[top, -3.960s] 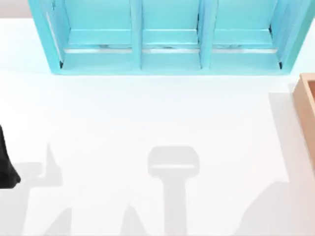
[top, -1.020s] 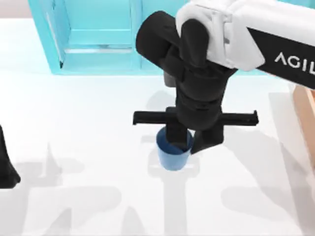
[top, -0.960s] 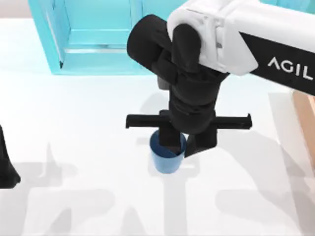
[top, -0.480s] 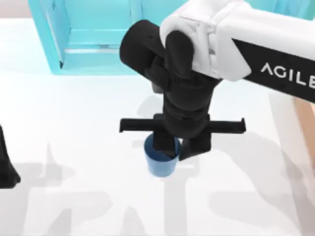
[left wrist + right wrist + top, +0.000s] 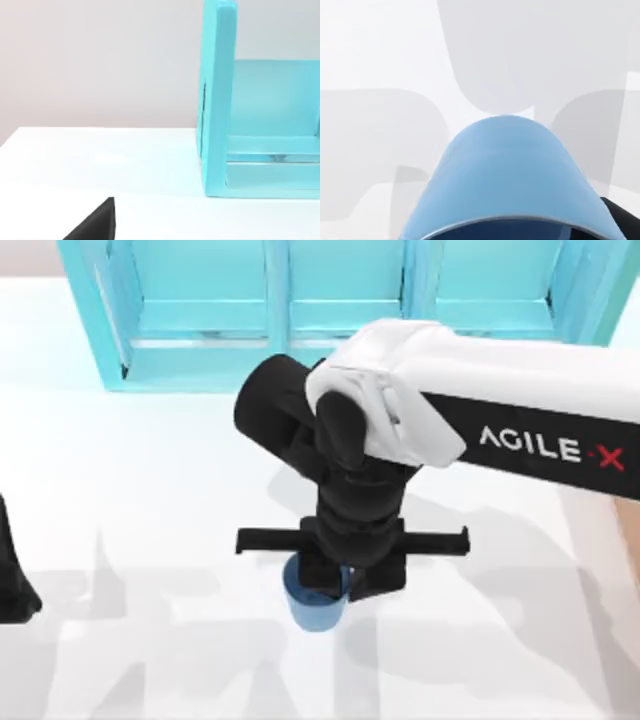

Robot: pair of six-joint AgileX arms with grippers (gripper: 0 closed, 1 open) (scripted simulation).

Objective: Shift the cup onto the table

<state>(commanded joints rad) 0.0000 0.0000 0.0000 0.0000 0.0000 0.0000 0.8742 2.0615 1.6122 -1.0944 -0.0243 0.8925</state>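
- Cup [image 5: 315, 608]: small blue handleless cup, slightly translucent, tapering toward its base, sitting low over the middle front of the glossy white table [image 5: 150, 490]. Whether its base is touching the surface is hard to make out.
- Right gripper [image 5: 340, 585], black and two-fingered, is hanging straight down over the cup from a white arm shell; one finger is reaching inside the rim and the other is pressing the outer wall, so the pair is pinching the cup's wall.
- Right wrist view is looking along the cup's smooth blue side [image 5: 505, 175], with its thin pale rim and darker inside cut off at the frame edge; a black finger [image 5: 622, 217] is showing just beside the rim. Soft grey shadows are lying on the table [image 5: 380, 50] beyond.
- Gripper body is hiding much of the cup's mouth in the top view.
- Turquoise shelf unit [image 5: 200, 310] with flat-panelled compartments is standing along the far edge of the table; its top is cut off.
- Left arm is parked at the left edge of the table, a black part [image 5: 12, 580] showing; I cannot tell how the left gripper's fingers are standing.
- Left wrist view is showing the shelf unit's end panel [image 5: 217, 100] with a dark slot in it.
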